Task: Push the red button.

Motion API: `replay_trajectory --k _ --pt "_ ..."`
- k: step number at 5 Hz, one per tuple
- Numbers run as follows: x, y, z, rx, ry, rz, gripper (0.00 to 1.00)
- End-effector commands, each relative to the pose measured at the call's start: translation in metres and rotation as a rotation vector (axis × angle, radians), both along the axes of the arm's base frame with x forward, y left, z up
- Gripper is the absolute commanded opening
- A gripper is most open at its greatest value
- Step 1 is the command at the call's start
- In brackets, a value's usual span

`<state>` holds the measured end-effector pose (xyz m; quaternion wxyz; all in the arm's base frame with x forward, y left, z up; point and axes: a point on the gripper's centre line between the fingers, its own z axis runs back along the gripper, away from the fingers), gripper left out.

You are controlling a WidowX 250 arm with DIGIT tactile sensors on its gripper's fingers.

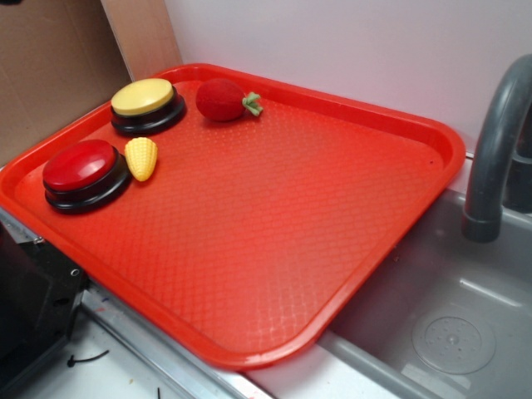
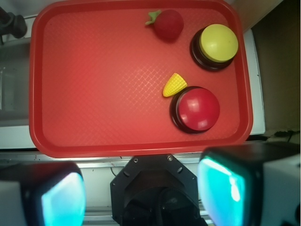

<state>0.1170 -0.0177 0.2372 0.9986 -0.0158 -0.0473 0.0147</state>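
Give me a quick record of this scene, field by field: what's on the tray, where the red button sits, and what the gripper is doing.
surface: red tray beside a grey sink
target: red button, near the tray's edge, unpressed
neighbour: yellow toy corn touching the red button's base
other items: yellow button; strawberry toy
gripper: open, high above the tray, holding nothing
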Motion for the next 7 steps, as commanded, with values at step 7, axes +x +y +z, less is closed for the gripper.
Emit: replay_trajectory --k 7 --pt "0.024 0.108 -0.164 0.098 0.039 0.006 1.00"
